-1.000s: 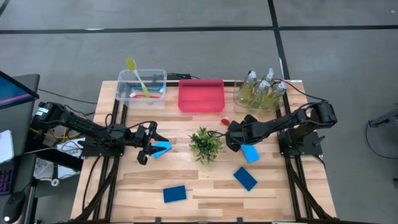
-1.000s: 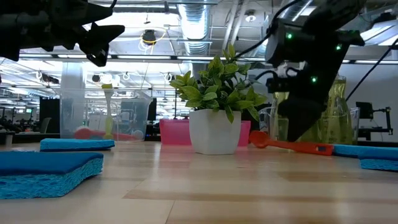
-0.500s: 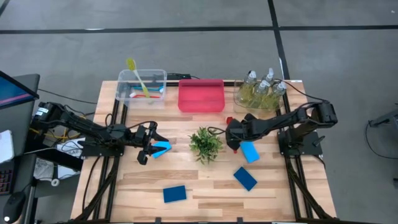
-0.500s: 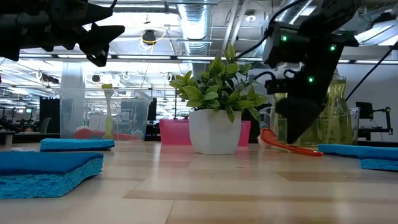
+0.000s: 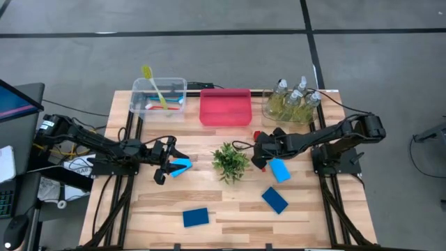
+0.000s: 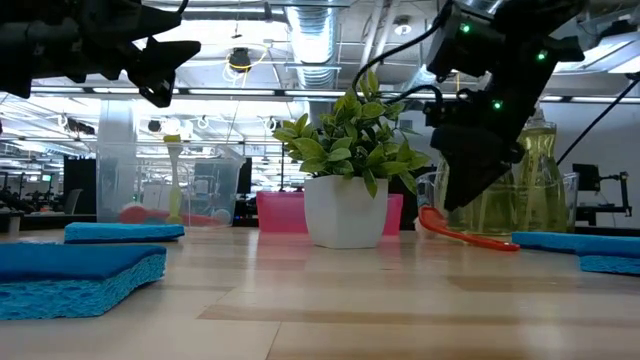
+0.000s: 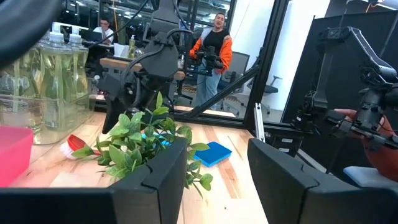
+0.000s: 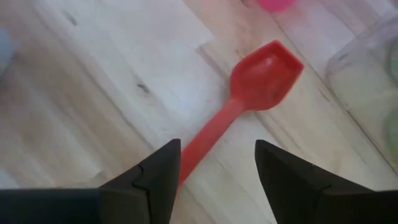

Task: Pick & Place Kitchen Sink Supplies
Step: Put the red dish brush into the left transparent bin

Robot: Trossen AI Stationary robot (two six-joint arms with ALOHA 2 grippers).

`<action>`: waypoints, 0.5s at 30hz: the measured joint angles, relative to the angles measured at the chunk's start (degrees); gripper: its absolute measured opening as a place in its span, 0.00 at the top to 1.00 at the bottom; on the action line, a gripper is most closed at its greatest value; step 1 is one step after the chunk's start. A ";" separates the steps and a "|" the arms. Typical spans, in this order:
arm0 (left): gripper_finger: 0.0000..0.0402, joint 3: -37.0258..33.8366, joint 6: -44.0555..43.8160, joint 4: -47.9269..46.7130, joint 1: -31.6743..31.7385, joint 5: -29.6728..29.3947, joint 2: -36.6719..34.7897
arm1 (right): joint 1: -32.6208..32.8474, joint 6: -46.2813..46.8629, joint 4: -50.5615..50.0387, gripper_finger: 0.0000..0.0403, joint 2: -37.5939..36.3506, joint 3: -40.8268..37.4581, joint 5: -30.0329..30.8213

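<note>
From above, the right pincer (image 5: 260,155) hovers beside the plant (image 5: 229,160); the left pincer (image 5: 167,166) is empty near a blue sponge (image 5: 181,166). Right wrist: spread fingers straddle the red brush (image 8: 239,104) lying on the counter (image 8: 93,87), seemingly lining up a grasp.

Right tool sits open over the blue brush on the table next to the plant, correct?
Wrong colour. The brush under the right tool is red, not blue, as the right wrist view shows. The rest holds: the tool is open above it, on the table beside the plant.
</note>
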 joint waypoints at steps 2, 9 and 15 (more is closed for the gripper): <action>0.57 0.00 0.00 0.00 0.01 0.00 0.00 | 0.02 0.27 0.68 0.48 0.54 0.00 -0.06; 0.57 0.00 -0.30 0.02 -0.01 0.00 0.00 | -0.63 0.85 1.74 0.43 1.82 0.00 0.09; 0.57 0.00 -1.46 0.01 0.00 0.00 0.00 | -1.70 6.90 2.94 0.44 5.40 0.00 0.45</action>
